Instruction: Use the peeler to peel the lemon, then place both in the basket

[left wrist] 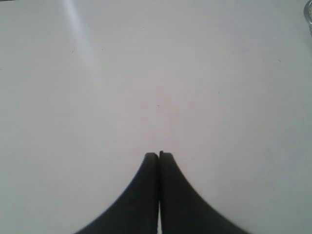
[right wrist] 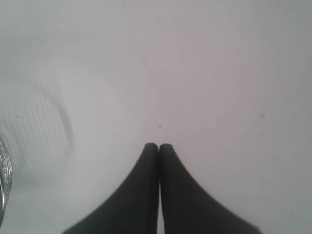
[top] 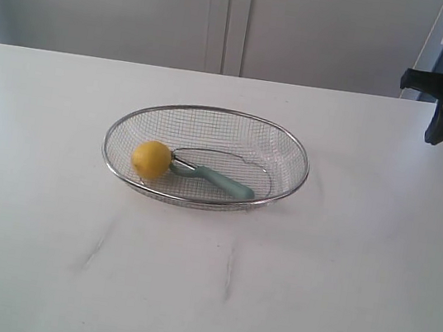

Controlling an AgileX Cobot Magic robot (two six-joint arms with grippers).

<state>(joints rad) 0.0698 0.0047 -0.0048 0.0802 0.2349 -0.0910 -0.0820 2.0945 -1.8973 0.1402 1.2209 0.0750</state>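
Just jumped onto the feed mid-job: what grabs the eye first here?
The bright yellow lemon sits inside the wire basket, at its left end in the exterior view, with the teal peeler beside it, head against the fruit. The left gripper and right gripper are both shut, empty, above the white table.

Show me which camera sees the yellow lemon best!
The exterior view: the lemon sits whole and unblocked in the basket, right beside the peeler. Neither wrist view shows the lemon at all.
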